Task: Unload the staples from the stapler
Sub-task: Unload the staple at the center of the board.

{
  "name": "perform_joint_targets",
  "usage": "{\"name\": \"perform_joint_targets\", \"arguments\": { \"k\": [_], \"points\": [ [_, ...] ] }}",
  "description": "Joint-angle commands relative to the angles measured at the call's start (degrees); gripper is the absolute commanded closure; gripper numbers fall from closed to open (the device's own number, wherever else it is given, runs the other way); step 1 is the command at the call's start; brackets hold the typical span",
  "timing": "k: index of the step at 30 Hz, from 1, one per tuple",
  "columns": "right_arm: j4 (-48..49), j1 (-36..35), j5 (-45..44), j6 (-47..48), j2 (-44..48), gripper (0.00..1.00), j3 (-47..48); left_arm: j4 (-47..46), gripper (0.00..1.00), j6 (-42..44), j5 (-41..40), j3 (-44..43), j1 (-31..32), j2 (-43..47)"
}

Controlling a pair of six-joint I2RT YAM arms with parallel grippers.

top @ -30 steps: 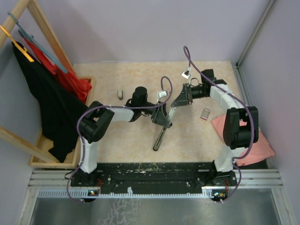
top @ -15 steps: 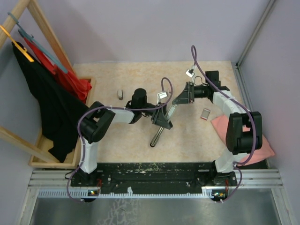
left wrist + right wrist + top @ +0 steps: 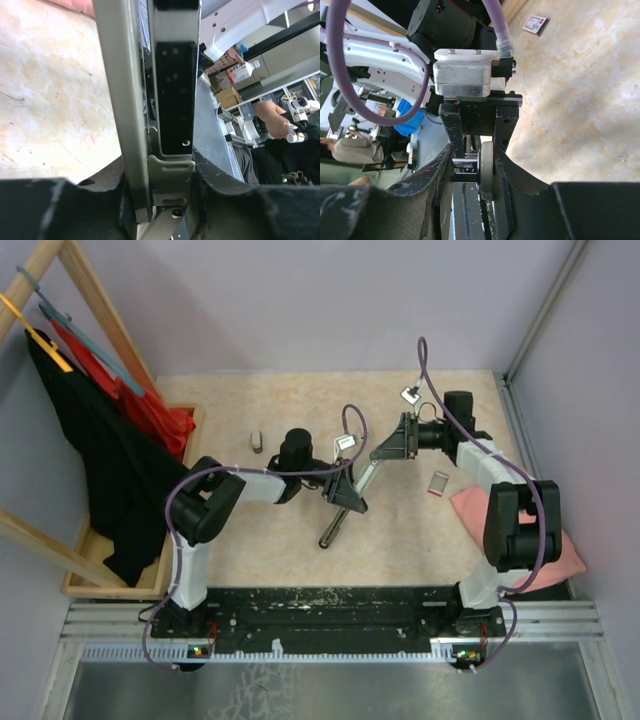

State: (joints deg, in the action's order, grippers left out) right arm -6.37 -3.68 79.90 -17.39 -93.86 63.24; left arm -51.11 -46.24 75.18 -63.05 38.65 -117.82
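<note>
A small red-and-white box (image 3: 438, 483) lies on the beige table (image 3: 420, 540), just beside a pink cloth (image 3: 560, 550) at the right edge. A small grey object (image 3: 256, 441) sits far left, near a wooden rack (image 3: 112, 318) holding a black garment (image 3: 100, 470) and a red garment (image 3: 150, 410).

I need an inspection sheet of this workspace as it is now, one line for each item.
surface: beige marbled table.
job's things: stapler opened, gripped by both arms; staples nothing seen.
clutter: red-and-white box; small grey object; pink cloth.
grippers: left gripper and right gripper each closed on the stapler.
cables: purple cables loop along both arms.
surroundings: wooden rack with black and red garments on the left; purple walls.
</note>
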Motion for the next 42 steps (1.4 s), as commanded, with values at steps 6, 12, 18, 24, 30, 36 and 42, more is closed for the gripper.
{"name": "perform_joint_targets", "arguments": {
  "k": [6, 12, 18, 24, 30, 36, 42],
  "points": [
    [3.85, 0.43, 1.29, -1.17, 4.64, 1.0, 0.2, 14.76, 0.98, 11.32, -4.62, -2.09, -1.71, 0.95],
    [-1.0, 0.43, 0.15, 3.36, 4.74, 0.69, 1.59, 27.51, 1.0, 21.09, -9.07, -4.74, -4.29, 2.93],
    [-5.56, 1.23, -3.45, 7.06, 4.74, 0.35, 3.09, 46.65, 1.0, 38.7, -17.45, -8.94, -7.41, 5.89],
    [-6.31, 2.9, -8.27, 7.32, 4.87, 0.23, 3.2, 60.66, 1.0, 51.26, -27.12, -12.42, -9.04, 7.94],
    [-6.53, 3.33, -13.67, 7.71, 5.93, 0.21, 3.05, 69.74, 1.0, 59.58, -36.14, -14.69, -9.11, 9.18],
    [-7.01, 3.67, -16.94, 8.13, 6.28, 0.21, 3.03, 74.62, 1.0, 64.45, -44.46, -16.42, -8.8, 9.16],
    [-7.58, 3.8, -19.61, 9.02, 6.83, 0.21, 3.16, 78.8, 1.0, 67.85, -58.1, -17.55, -6.79, 8.71]
  ]
}}
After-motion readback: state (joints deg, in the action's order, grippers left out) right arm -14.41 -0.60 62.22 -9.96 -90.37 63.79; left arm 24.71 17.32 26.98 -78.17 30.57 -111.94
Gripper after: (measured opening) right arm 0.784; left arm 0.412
